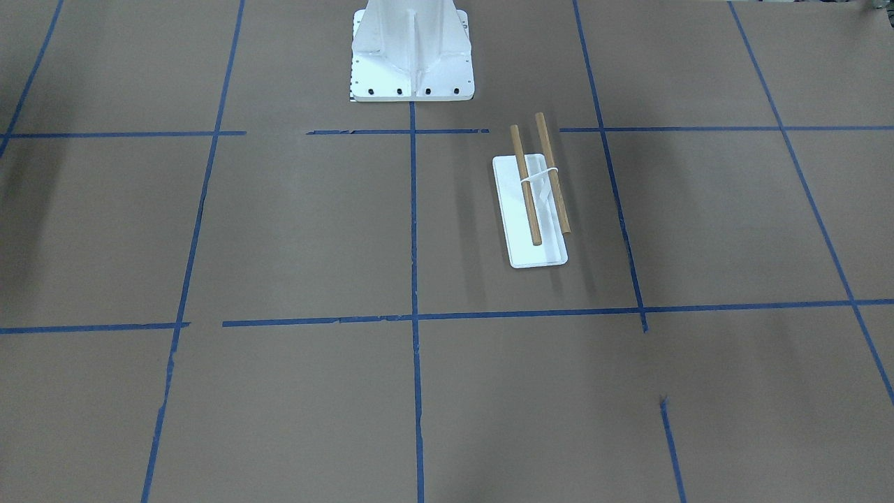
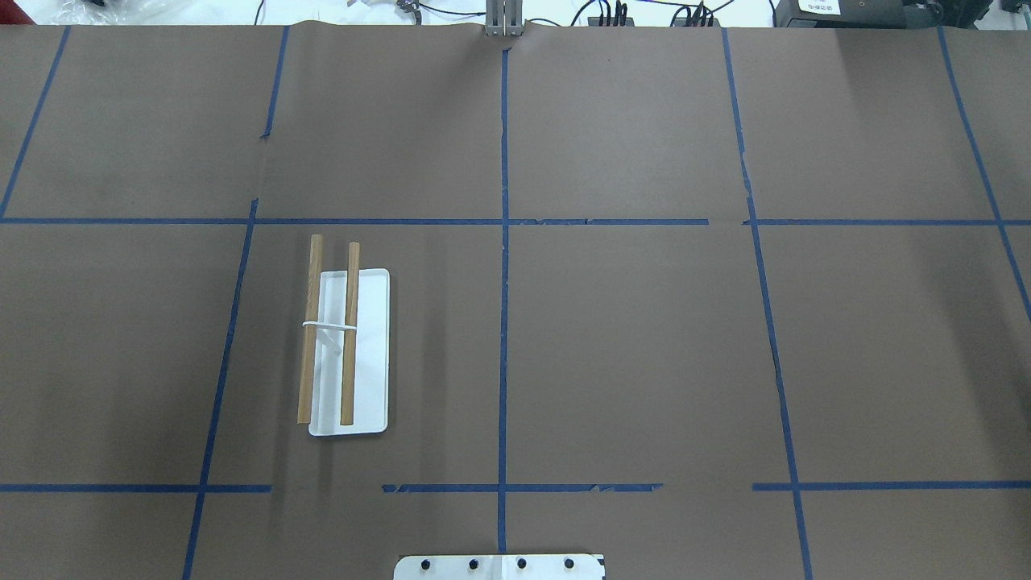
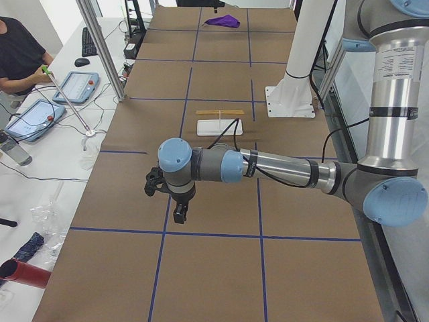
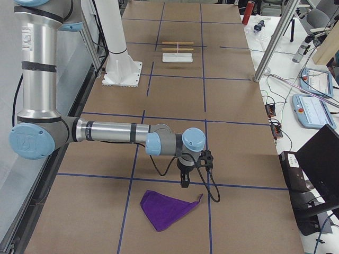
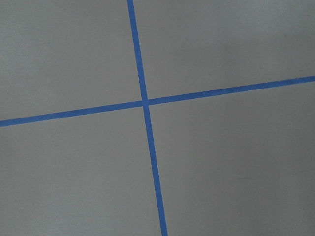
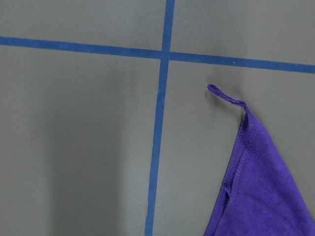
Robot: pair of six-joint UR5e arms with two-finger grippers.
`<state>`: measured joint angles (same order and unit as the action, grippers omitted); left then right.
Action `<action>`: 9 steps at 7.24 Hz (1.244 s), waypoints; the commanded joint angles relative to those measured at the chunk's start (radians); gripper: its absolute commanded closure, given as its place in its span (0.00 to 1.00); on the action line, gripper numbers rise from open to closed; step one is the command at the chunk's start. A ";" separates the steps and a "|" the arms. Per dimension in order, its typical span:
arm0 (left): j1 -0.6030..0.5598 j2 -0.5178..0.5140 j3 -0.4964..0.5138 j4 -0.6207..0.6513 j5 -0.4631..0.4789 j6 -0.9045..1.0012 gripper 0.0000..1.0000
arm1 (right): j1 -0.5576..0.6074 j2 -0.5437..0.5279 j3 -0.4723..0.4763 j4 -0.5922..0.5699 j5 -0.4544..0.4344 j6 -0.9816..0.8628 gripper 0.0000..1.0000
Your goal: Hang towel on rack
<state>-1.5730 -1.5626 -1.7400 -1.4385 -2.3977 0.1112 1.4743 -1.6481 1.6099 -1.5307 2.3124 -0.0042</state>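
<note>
The rack (image 1: 522, 209) stands on the brown table, a flat white base with two wooden rods; it also shows in the overhead view (image 2: 370, 362), far in the left view (image 3: 219, 125) and far in the right view (image 4: 177, 56). The purple towel (image 4: 167, 209) lies crumpled flat at the table's right end, also in the right wrist view (image 6: 268, 187) and far in the left view (image 3: 223, 21). My right gripper (image 4: 184, 183) hangs well above the table beside the towel's corner loop. My left gripper (image 3: 179, 215) hangs over the table's left end. I cannot tell if either is open.
The large white bolted pedestal (image 1: 412, 52) stands at the robot's side of the table (image 2: 499, 566). Blue tape lines grid the brown surface. A side bench with tablets (image 3: 75, 87), metal posts (image 3: 100, 47) and a seated person (image 3: 17, 54) runs along the operators' edge.
</note>
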 commanded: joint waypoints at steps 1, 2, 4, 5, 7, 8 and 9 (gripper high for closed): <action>0.007 0.009 -0.056 0.030 0.008 0.019 0.00 | 0.000 0.002 0.007 0.007 -0.005 0.000 0.00; 0.005 0.010 -0.059 0.030 0.008 0.021 0.00 | -0.002 0.008 0.007 0.011 -0.004 0.000 0.00; 0.013 0.010 -0.055 0.024 0.008 0.034 0.00 | -0.003 -0.002 0.074 0.030 0.013 0.012 0.00; 0.011 0.010 -0.071 0.023 0.005 0.033 0.00 | -0.003 -0.007 0.065 0.029 0.010 0.015 0.00; 0.011 0.007 -0.072 0.021 0.005 0.038 0.00 | -0.035 -0.046 0.048 0.143 0.019 0.015 0.00; 0.011 0.009 -0.069 0.015 -0.001 0.038 0.00 | -0.038 -0.061 0.030 0.196 0.048 0.016 0.00; 0.011 0.009 -0.075 0.016 -0.004 0.036 0.00 | -0.039 -0.067 0.019 0.201 0.123 0.018 0.00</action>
<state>-1.5616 -1.5542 -1.8110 -1.4212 -2.3982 0.1483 1.4383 -1.6996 1.6440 -1.3643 2.3672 0.0117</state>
